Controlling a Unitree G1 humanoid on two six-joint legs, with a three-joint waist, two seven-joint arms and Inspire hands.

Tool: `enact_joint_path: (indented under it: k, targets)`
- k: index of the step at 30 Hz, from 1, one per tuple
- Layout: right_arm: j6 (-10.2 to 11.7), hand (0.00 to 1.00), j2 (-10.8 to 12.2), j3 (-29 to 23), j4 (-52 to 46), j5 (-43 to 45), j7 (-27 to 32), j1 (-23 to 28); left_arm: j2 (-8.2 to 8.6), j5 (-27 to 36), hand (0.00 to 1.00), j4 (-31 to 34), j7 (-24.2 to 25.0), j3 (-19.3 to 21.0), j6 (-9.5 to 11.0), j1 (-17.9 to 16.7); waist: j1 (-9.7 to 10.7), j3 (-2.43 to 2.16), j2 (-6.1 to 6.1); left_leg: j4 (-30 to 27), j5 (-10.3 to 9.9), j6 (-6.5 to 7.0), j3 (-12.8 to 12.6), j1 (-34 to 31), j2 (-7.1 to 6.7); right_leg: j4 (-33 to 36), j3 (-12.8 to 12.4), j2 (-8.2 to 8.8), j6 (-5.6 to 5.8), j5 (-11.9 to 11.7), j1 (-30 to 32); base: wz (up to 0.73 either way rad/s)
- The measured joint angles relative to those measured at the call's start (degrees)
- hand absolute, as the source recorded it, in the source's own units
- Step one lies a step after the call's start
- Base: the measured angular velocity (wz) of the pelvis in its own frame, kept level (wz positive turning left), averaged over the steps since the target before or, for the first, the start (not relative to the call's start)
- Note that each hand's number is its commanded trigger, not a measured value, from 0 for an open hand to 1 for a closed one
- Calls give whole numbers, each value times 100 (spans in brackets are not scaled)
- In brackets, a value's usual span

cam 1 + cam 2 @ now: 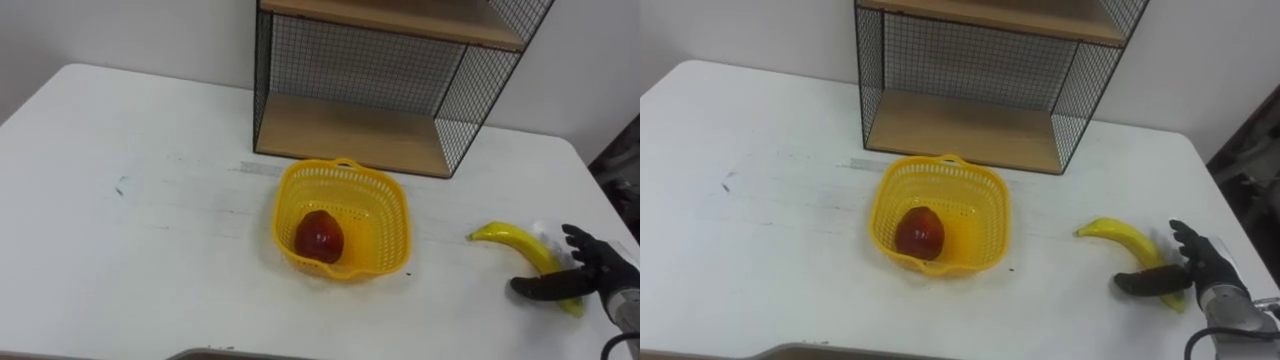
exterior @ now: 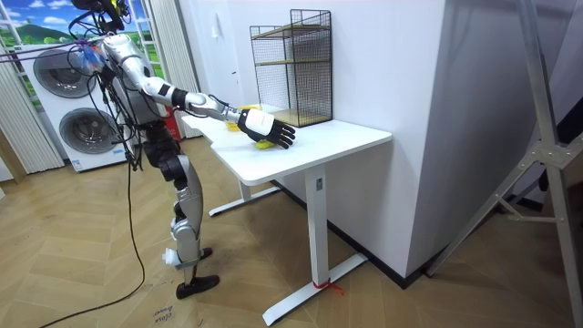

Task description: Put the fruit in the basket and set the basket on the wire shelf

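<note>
A yellow plastic basket (image 1: 386, 190) stands in the middle of the white table (image 1: 130, 200), with a red apple (image 1: 319, 236) inside it. To its right a banana (image 1: 515, 241) lies on the table top. My right hand (image 1: 590, 268) is at the banana's near end, thumb lying across the fruit and fingers spread straight behind it, not closed round it. In the room view the right hand (image 2: 269, 128) reaches out over the table from the room view's left, with the banana (image 2: 262, 143) just beneath it.
A black wire shelf (image 1: 350, 130) with wooden boards stands at the table's back, just behind the basket. The table's right edge runs close by my right hand. I stand at the table's long side; washing machines (image 2: 64, 109) are behind me.
</note>
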State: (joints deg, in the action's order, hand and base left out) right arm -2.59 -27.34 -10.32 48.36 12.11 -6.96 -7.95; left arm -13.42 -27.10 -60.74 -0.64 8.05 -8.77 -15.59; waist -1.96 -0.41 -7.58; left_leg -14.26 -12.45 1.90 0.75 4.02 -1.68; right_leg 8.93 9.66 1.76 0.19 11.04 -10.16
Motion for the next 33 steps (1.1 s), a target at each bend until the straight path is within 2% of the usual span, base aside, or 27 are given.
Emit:
enact_joint_path:
  k: [6, 12, 15, 16, 18, 23, 26, 29, 33]
  targets:
    - [-1, 0, -1, -7, 5, 198, -7, -30, -2, 0, 0, -179, 15, -4, -73, 51, -14, 21, 35, -161, -39, -11, 122, -112, 5, 10, 70, -24, -9, -31, 15, 6]
    - [-3, 0, -1, 0, 29, 199, -8, -59, 2, 3, 0, -239, 86, -50, -96, 63, -18, 47, 137, -327, -105, -25, 141, -169, 21, 76, 82, -36, -11, -33, 22, 0]
    - [-8, 0, 0, 4, 32, 197, -24, -57, 2, 4, 0, -232, 139, -63, -119, 72, -14, 46, 150, -376, -113, -32, 118, -202, 4, 48, 79, -23, 12, 10, 44, 1]
    - [-11, 47, 0, 4, 33, 197, -28, -57, 2, 4, 0, -228, 140, -70, -122, 72, -15, 46, 150, -400, -106, -10, 119, -222, 3, 48, 79, -21, 25, 23, 50, 3]
    - [-18, 100, 0, 5, 36, 198, -30, -57, 1, 3, 0, -225, 141, -95, -129, 71, -15, 45, 151, -435, -99, 2, 120, -250, 1, 57, 79, -22, 26, 22, 62, 0]
    - [-64, 100, -4, 9, 41, 388, 96, -112, 0, 4, 0, -215, 138, -151, -131, 102, -45, 42, 155, -439, -100, 5, 118, -255, 3, 66, 64, -27, 28, 20, 84, 0]
    - [-87, 100, -108, 70, 72, 723, 249, -119, -1, 4, 0, -211, 130, -155, -130, 175, -139, 39, 160, -421, -100, 4, 114, -237, 11, 64, 65, -33, 17, 13, 87, 0]
    - [-241, 100, -161, 69, 171, 834, 396, -172, -5, -1, 0, -214, 121, -156, -130, 220, -184, 35, 166, -375, -101, 1, 118, -192, 13, 40, 126, -28, 13, 11, 10, 6]
    - [-263, 100, -229, 208, 202, 871, 557, -158, -8, -6, 0, -212, 123, -155, -136, 228, -258, 35, 161, -289, -101, -7, 106, -132, 17, -30, 121, -34, 3, 9, -54, -1]
